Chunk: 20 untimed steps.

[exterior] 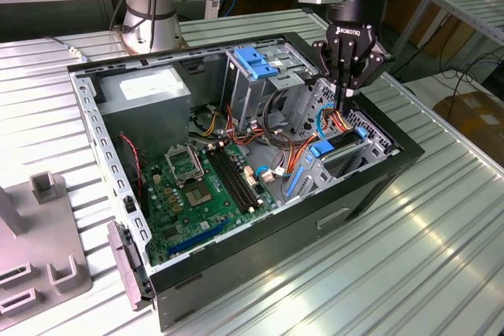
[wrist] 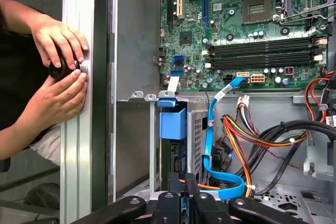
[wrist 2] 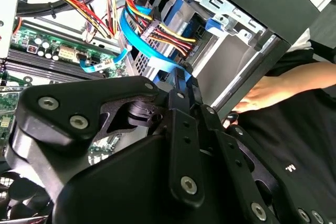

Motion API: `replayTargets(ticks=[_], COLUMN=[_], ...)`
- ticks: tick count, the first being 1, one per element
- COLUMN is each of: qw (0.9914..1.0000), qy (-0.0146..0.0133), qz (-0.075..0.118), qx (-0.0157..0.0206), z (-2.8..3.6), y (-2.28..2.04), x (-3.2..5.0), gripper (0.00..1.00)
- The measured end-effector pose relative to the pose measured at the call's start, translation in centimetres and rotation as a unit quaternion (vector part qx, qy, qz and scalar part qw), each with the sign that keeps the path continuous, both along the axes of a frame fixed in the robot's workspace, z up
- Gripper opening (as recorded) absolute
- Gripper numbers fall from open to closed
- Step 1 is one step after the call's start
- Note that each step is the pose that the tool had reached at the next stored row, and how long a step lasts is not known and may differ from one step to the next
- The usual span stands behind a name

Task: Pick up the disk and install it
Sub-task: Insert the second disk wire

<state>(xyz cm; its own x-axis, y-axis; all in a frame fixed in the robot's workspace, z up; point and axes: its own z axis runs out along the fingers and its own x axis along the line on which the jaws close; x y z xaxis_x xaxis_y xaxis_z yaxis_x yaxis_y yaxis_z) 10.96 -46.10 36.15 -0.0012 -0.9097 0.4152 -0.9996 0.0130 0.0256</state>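
Note:
The disk point(exterior: 340, 145) stands on edge in the drive bay at the open computer case's point(exterior: 370, 186) end on the exterior view's right, its blue carrier point(exterior: 321, 149) showing beside it. In the first wrist view the disk point(wrist: 177, 157) is a dark strip under the blue carrier tab point(wrist: 172, 123). My gripper point(exterior: 346, 102) hangs straight above it, fingers nearly shut, most likely on something between them, tips at the disk's upper edge. Whether they touch it I cannot tell. The gripper point(wrist: 185, 183) also points down at the bay in both wrist views point(wrist 2: 181, 80).
A blue data cable point(wrist: 210, 145) and orange-yellow power wires point(wrist: 252, 135) crowd the bay's side. The case also holds a motherboard point(exterior: 201, 186), a grey power-supply box point(exterior: 146, 92) and a drive cage with a blue latch point(exterior: 253, 60). A person's hands point(wrist: 58, 72) grip a black knob outside the case wall.

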Motion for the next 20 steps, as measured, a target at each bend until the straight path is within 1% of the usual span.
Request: replayTargets(ticks=[2,3,4,6,7,8,9,10,11,13,14,16,20], qw=[1.0,1.0,0.99999,0.99982,0.99972,0.99963,0.9995,0.99937,0.99912,0.99878,0.99863,0.99854,0.99838], qy=[-0.0001,-0.0001,-0.0005,-0.0009,-0.0013,-0.0017,-0.0024,-0.003,-0.0039,-0.0051,-0.0056,-0.0065,-0.0077], qz=[0.0,0.0,0.0,0.001,0.002,0.002,0.003,0.004,0.005,0.006,0.007,0.01,0.016], qx=[0.0004,0.0012,0.0052,0.0189,0.0235,0.0269,0.0314,0.0352,0.0415,0.0487,0.0516,0.0528,0.0542], z=[-0.05,-0.08,-0.13,-0.25,-0.28,-0.3,-0.33,-0.35,-0.38,-0.42,-0.43,-0.44,-0.49], y=[-0.06,-0.14,-0.46,-1.29,-1.48,-1.57,-1.66,-1.74,-1.85,-2.0,-2.11,-2.31,-2.64], x=[0.0,0.0,-0.01,-0.09,-0.15,-0.19,-0.25,-0.31,-0.41,-0.54,-0.64,-0.83,-1.14], gripper=[0.16,0.16,0.16,0.16,0.16,0.16,0.16,0.16,0.16,0.16,0.16,0.16,0.16])
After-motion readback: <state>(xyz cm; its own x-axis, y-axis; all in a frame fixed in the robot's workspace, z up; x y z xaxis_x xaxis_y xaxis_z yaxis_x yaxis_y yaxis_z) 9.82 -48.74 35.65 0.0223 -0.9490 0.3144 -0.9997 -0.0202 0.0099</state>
